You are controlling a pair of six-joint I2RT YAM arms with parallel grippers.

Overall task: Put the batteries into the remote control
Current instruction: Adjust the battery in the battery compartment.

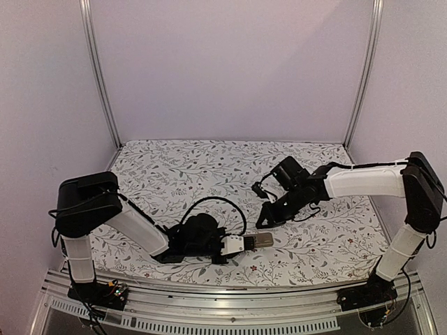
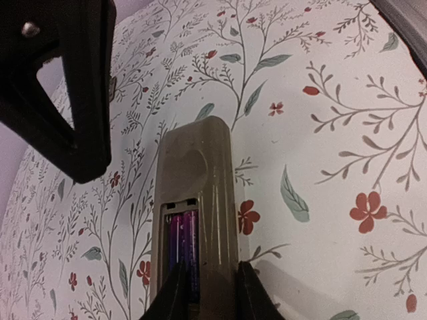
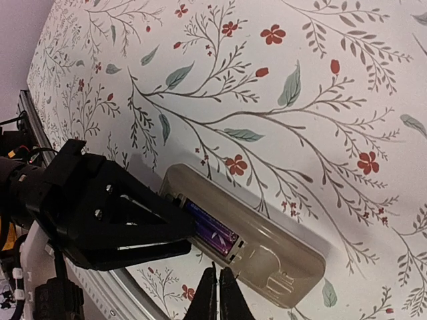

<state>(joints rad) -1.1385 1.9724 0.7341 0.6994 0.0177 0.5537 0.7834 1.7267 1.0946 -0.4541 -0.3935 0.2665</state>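
Well, my left gripper [image 2: 210, 290] squeezes the remote [image 2: 199, 160], likely light, stiff and slippery, by its sides beside the batteries [image 2: 183, 243]; my right gripper [image 3: 219, 293] is closed, empty.

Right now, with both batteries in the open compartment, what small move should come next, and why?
Probably lower the shut right tool onto the batteries to press them flat: both lie in the uncovered bay of the remote control, whose end the left tool clamps, and no cover is in view.

table [image 1: 174, 167] under white floral-print cloth; remote control [image 1: 262, 240] lies on it, grey-tan back up, near front edge.
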